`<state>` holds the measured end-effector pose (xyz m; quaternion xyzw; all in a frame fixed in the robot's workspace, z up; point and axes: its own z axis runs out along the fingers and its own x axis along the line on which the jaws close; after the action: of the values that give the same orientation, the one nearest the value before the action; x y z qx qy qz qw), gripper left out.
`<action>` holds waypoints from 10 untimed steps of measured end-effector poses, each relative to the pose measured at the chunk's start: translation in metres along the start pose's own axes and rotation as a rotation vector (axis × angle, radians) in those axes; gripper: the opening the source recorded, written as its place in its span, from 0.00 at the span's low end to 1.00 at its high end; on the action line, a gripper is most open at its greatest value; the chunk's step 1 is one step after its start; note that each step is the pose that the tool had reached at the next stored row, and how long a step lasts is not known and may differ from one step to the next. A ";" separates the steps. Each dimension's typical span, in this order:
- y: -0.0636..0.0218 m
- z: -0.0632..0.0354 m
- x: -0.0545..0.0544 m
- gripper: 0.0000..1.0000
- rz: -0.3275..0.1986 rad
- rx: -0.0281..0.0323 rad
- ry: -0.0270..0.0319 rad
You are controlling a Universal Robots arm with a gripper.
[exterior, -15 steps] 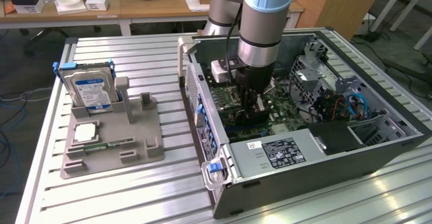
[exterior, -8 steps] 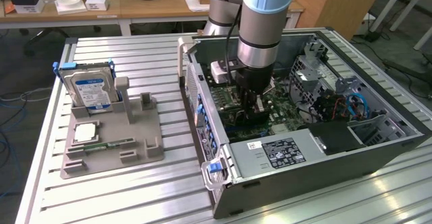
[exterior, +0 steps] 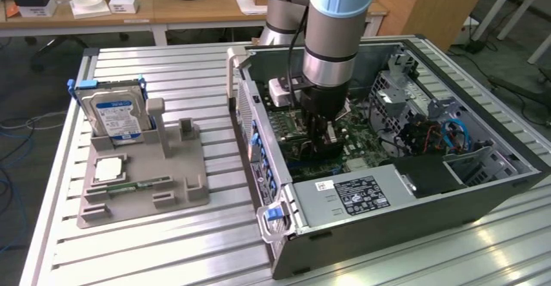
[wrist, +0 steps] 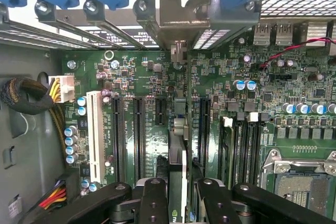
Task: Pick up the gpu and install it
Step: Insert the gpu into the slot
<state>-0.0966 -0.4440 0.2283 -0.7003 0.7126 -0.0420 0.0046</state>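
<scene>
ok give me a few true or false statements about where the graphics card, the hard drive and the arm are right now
1. The fingers grip the graphics card edge-on above the motherboard. True.
2. The hard drive lies inside the computer case. False: it stands upright in the grey holder on the table.
3. The arm reaches down into the open case. True.
4. The graphics card rests in the grey holder. False: it is in the fingers, over the slots.

I noted a silver hard drive (exterior: 118, 115) standing upright in a grey holder tray (exterior: 138, 179), a memory stick (exterior: 138, 186) lying flat on it. The open computer case (exterior: 388, 221) stood to the exterior view's right, its motherboard (wrist: 142, 77) exposed.
</scene>
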 end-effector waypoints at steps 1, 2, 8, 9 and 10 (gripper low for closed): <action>0.0000 0.0000 0.000 0.26 0.000 0.0002 0.0001; 0.0000 0.0000 0.000 0.26 0.000 0.0003 0.0001; 0.0001 -0.0008 0.000 0.31 0.001 0.0010 -0.0102; -0.0001 -0.0027 0.000 0.31 0.001 0.0000 -0.0084; -0.0003 -0.0040 0.000 0.31 0.001 0.0003 -0.0087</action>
<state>-0.0966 -0.4439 0.2323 -0.7003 0.7128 -0.0390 0.0078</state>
